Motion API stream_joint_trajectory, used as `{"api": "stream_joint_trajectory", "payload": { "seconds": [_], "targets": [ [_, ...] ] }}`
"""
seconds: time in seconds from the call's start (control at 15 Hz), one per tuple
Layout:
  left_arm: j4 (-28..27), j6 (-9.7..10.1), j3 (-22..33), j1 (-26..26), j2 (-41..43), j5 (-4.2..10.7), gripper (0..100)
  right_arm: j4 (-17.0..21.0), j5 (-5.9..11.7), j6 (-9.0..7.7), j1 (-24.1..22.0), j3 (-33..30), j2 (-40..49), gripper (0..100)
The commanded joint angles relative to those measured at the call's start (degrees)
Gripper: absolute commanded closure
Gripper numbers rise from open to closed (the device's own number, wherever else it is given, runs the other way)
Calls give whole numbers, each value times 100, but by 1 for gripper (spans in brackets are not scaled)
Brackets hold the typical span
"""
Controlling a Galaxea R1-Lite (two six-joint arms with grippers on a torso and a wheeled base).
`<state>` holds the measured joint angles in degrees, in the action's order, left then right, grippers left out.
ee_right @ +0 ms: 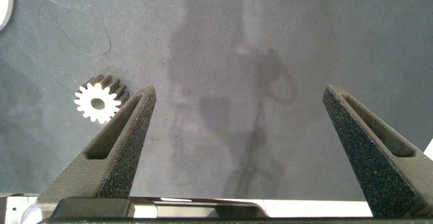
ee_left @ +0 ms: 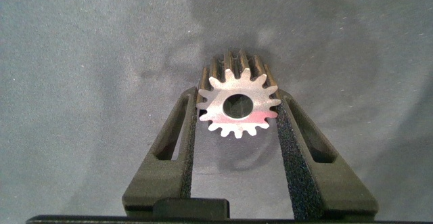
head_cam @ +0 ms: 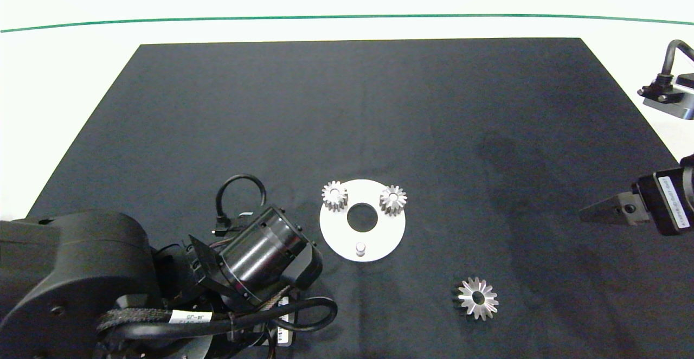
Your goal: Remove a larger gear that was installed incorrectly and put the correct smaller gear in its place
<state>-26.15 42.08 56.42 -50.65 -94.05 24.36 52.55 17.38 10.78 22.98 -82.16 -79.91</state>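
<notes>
In the left wrist view the left gripper point(ee_left: 237, 109) is clenched on the smaller gear point(ee_left: 237, 106), its foam-faced fingers point(ee_left: 186, 126) pressing the tooth tips on opposite sides while the gear's flat face and bore look toward the camera. It is a compact piece of bright metal with short blunt teeth. I judge it rigid, dense for its size and rather slick, so the soft pads across the toothed rim look like the right hold, leaving the bore free for a pin.

In the head view the left arm fills the lower left of the frame, near the white round plate point(head_cam: 332, 234) at lower centre. That plate has a wide centre hole, two more small gears point(head_cam: 334, 194) point(head_cam: 393, 200) seated along its upper edge, and one bare peg point(head_cam: 360, 249) near its lower edge, which I take to be the seat awaiting the held gear.

The larger gear point(head_cam: 477, 298), star-like with long thin pointed teeth, lies flat on the black mat point(head_cam: 379, 109), well right of and below the plate. The right gripper point(head_cam: 599, 213) waits released at the right edge, its fingers spread wide.
</notes>
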Motion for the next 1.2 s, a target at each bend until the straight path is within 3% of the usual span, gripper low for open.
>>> {"api": "stream_joint_trajectory", "payload": {
  "seconds": [0.07, 0.2, 0.4, 0.6, 0.73, 0.93, 1.13, 1.2],
  "targets": [
    [-127, 11, 133, -112, 133, 16, 84, 36, 19, 3, 66, 7, 195, 0],
    [-391, -51, 634, -112, 150, 16, 84, 36, 28, -5, 84, 7, 344, 0],
    [-1120, -359, 1548, -147, 150, 16, 84, 27, 37, -5, 154, 7, 520, 0],
    [-1630, -385, 2242, -366, 27, 16, 84, 36, 81, -49, 101, -1, 933, 0],
    [-1701, -376, 2541, -586, -245, 25, 84, 36, 99, -67, -30, -19, 1171, 0],
    [-1701, -376, 2936, -903, -720, 34, 84, 44, 406, -67, -39, 16, 1197, 0],
    [-1701, -403, 3332, -982, -1063, 34, 84, 36, 415, -67, -39, 16, 1171, 0],
    [-1701, -710, 3393, -929, -1203, 43, 84, 44, 415, -67, -30, 16, 1171, 0]
  ]
}}
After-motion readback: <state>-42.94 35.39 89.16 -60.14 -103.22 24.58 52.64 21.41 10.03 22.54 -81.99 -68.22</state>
